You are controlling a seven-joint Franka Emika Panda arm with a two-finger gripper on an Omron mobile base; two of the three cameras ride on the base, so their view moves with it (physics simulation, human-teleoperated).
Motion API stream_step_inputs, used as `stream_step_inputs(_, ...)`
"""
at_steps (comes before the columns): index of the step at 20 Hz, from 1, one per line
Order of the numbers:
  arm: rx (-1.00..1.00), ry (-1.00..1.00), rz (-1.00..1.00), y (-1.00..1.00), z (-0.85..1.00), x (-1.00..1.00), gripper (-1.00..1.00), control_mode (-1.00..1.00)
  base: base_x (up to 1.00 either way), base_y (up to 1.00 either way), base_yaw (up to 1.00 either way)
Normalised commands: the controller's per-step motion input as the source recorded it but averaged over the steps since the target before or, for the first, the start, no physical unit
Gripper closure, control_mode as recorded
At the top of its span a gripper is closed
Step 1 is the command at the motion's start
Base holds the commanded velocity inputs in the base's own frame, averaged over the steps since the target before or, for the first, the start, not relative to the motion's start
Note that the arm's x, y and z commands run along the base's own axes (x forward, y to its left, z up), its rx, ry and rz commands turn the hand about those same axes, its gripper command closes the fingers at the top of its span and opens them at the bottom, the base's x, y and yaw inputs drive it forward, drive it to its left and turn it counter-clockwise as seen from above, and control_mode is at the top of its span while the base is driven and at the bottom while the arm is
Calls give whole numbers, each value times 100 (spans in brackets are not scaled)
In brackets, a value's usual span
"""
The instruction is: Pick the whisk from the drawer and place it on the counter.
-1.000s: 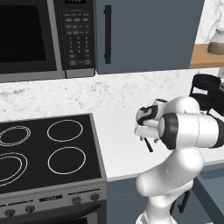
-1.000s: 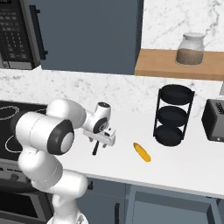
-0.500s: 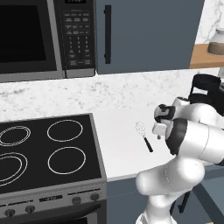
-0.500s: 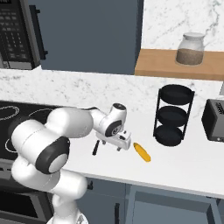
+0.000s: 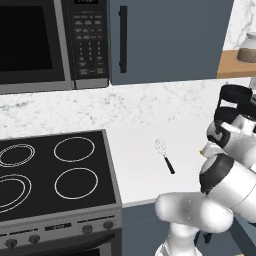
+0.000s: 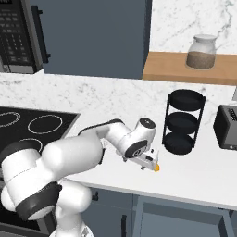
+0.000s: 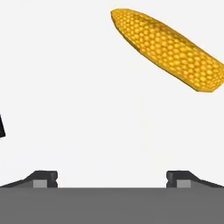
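The whisk lies flat on the white counter, its wire head toward the wall and its black handle toward the front edge. My gripper hangs low over the counter to the right of the whisk, apart from it. In the hand view the gripper is open with nothing between the fingers, and the black handle end just shows at the left edge. The drawer stands pulled out below the counter's front edge.
A yellow corn cob lies on the counter just beyond the fingers. A black three-tier rack and a toaster stand to the right. The black stovetop lies left of the whisk. A jar sits on the wooden shelf.
The gripper has let go of the whisk, which now rests on the counter. The arm has swung right, away from it, toward the corn cob.
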Motion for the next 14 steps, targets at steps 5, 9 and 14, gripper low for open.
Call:
stream_step_inputs(5,0,-18,1,-10,65,-80,-100,-100,0,0,0)
stream_step_inputs(9,-2,-11,7,18,74,-50,-100,-100,0,0,0)
stream_step_inputs(14,-3,-3,6,29,70,-28,-100,-100,0,0,0)
